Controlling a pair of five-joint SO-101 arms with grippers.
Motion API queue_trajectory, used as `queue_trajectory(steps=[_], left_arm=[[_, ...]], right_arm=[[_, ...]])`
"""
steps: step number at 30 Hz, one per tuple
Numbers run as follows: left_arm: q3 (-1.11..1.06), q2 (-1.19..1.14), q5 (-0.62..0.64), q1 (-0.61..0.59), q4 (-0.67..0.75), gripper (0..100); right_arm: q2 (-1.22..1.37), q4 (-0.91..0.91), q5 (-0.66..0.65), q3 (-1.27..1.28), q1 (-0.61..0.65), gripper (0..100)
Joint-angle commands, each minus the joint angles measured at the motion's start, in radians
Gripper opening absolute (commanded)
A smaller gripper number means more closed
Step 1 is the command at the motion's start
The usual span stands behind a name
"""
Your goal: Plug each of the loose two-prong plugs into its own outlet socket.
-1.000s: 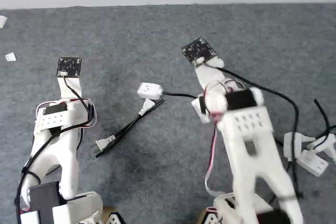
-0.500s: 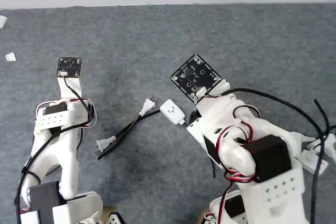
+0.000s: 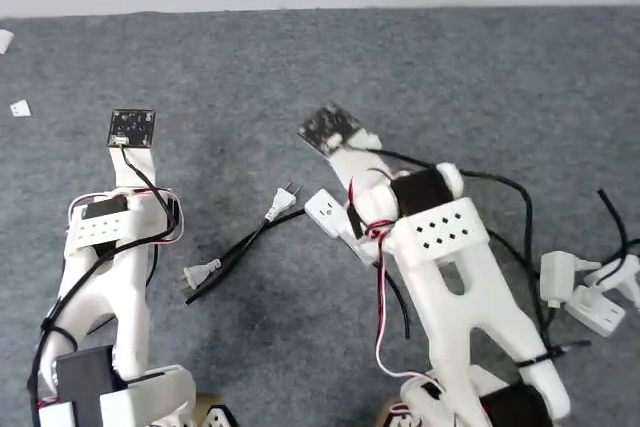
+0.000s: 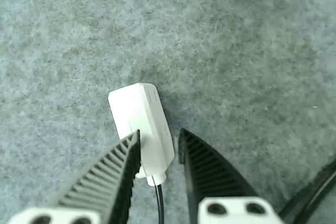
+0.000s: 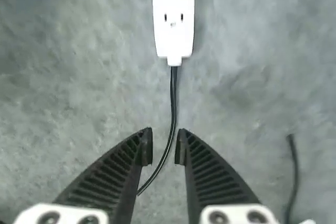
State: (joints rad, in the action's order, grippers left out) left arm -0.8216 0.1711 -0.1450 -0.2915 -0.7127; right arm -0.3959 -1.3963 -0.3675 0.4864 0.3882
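A white outlet socket (image 3: 325, 210) lies mid-table, and its black cord (image 5: 173, 93) runs back between the fingers of my right gripper (image 5: 163, 140). That gripper is narrowly open astride the cord, low over the carpet. The same socket (image 5: 173, 19) faces up ahead of it. Two loose two-prong plugs on black cords lie left of the socket, one close by (image 3: 283, 197) and one nearer the front (image 3: 200, 273). My left gripper (image 4: 157, 137) is partly open over the cord end of another white socket block (image 4: 137, 111) resting on the carpet.
More white sockets and plugs with black cables (image 3: 590, 297) are bunched at the right edge. The left arm (image 3: 110, 237) stands folded at the left. Small white scraps (image 3: 20, 107) lie at the far left. Grey carpet covers the table.
The right arm dragged the white socket by its cord toward the front right, away from the nearby plug, then swung and lowered while the socket stayed put. The left arm has not moved.
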Motion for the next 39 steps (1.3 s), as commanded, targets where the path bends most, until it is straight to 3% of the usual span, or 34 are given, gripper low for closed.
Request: queue_trajectory(steps=[1,8,13,19,28,32,39], left_arm=[[0.038,0.003,0.003,-0.005,0.021,11],[0.039,0.002,0.003,-0.005,0.023,12],[0.039,0.002,0.003,-0.003,0.023,12],[0.039,0.002,0.003,-0.003,0.023,12],[0.039,0.002,0.003,-0.008,0.023,12],[0.039,0.002,0.003,-0.008,0.023,12],[0.039,0.002,0.003,-0.008,0.023,12]], right_arm=[[-0.042,0.081,-0.012,0.161,-0.053,9.5],[-0.059,0.242,-0.017,0.442,-0.117,9.5],[-0.058,0.302,-0.101,0.516,-0.189,9.5],[-0.058,0.320,-0.167,0.597,-0.168,9.5],[-0.056,0.329,-0.178,0.605,-0.139,8.8],[-0.056,0.329,-0.175,0.606,-0.142,0.5],[-0.073,0.274,-0.189,0.560,-0.140,0.8]])
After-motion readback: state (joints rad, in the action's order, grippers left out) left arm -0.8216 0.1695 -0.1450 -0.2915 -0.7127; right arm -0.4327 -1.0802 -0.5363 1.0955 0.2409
